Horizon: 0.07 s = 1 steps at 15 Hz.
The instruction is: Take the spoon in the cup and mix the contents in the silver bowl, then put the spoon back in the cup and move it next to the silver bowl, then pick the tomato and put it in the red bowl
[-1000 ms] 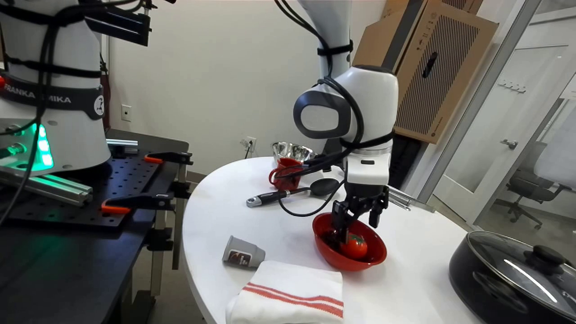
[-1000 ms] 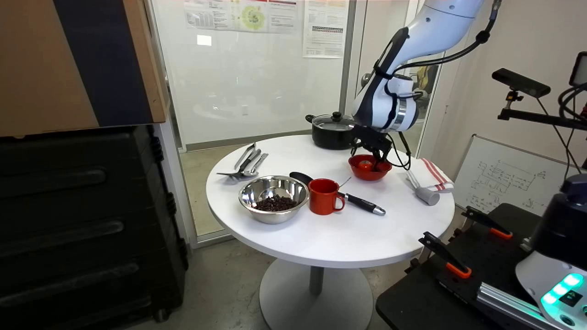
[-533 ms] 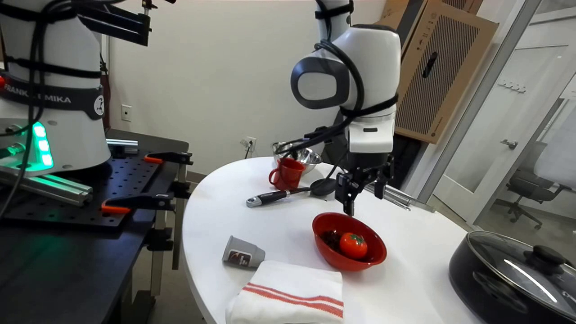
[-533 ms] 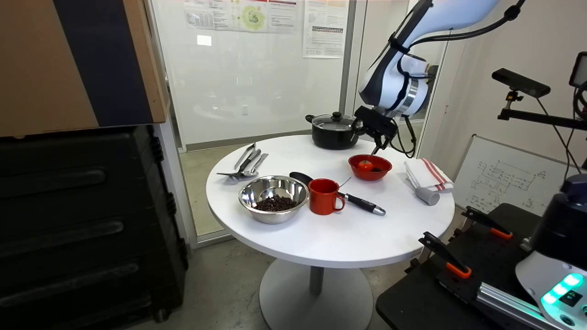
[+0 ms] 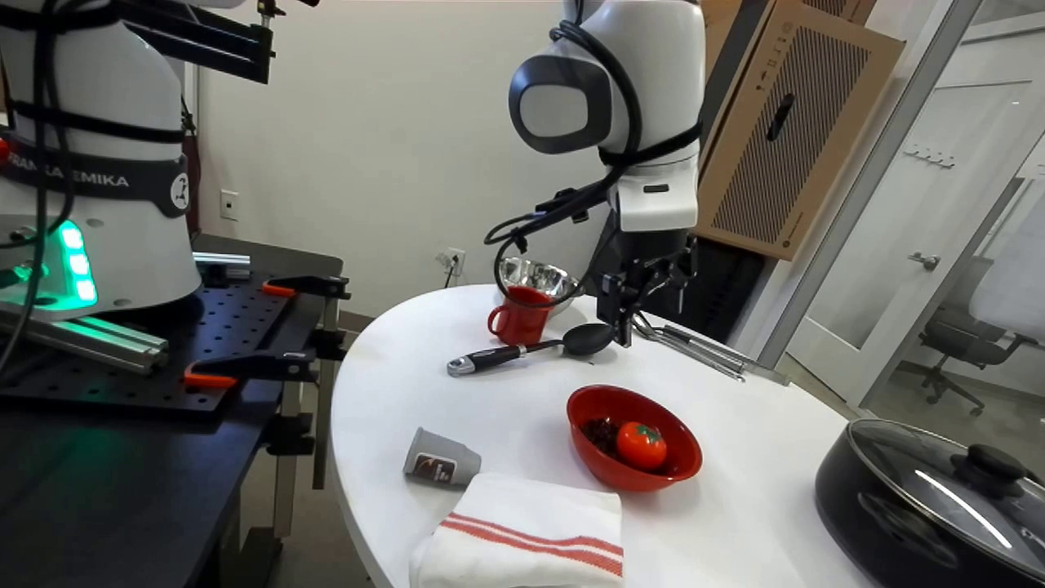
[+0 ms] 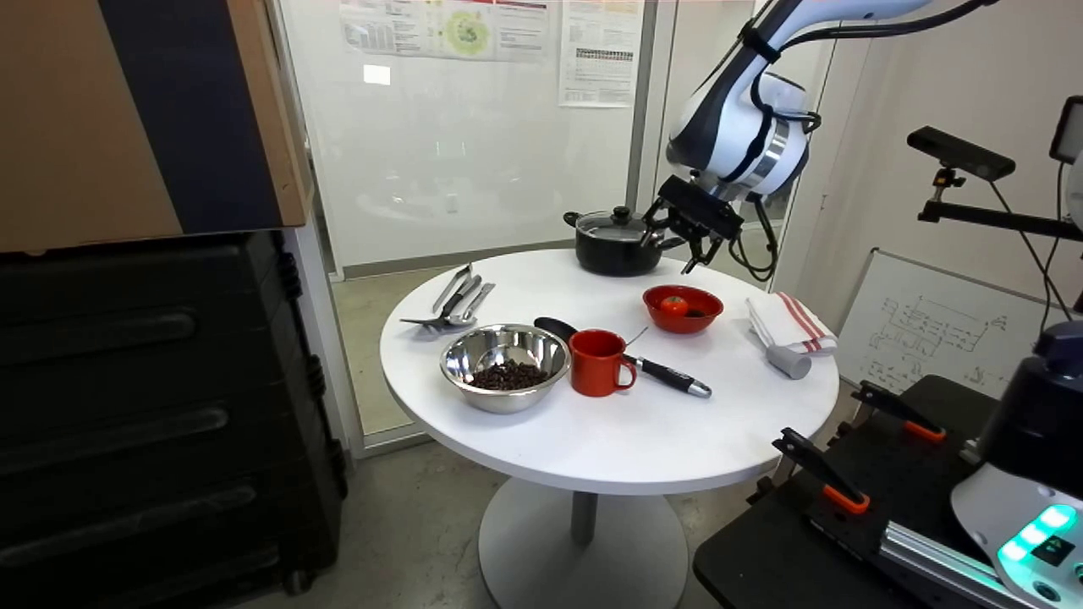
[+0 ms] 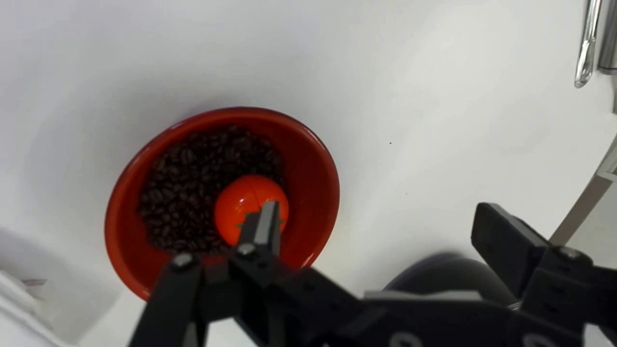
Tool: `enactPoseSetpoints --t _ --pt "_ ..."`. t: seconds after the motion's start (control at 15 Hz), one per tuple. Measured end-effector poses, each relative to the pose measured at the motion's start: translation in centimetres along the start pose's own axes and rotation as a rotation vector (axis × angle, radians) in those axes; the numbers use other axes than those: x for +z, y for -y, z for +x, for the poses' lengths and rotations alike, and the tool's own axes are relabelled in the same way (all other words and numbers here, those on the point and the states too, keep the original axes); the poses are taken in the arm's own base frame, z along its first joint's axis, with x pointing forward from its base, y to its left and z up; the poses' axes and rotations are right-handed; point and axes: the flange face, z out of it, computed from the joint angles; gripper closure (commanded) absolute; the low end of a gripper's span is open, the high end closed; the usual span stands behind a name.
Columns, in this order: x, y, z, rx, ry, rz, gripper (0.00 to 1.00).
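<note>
Hanging above the table [image 6: 541,440] with the pincer [image 7: 376,209] parted wide and empty, presumably so as to leave the tomato [image 5: 641,447] resting on dark beans [image 7: 188,202] inside the red bowl [image 7: 311,178], as wanted for the last step. Elsewhere, with the red cup [image 6: 596,370] standing just beside the silver bowl [image 6: 508,401], likely to suit the middle step. Legible on the robot base [image 5: 122,216] as "FRANKA EMIKA", partly crossed by cables [image 5: 41,188]; unreadable on the sideways grey tub's [image 5: 449,451] label [image 5: 434,469].
</note>
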Motion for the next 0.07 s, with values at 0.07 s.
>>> enactPoseSetpoints --t 0.07 --pt "0.14 -0.12 0.07 0.002 0.001 -0.002 0.00"
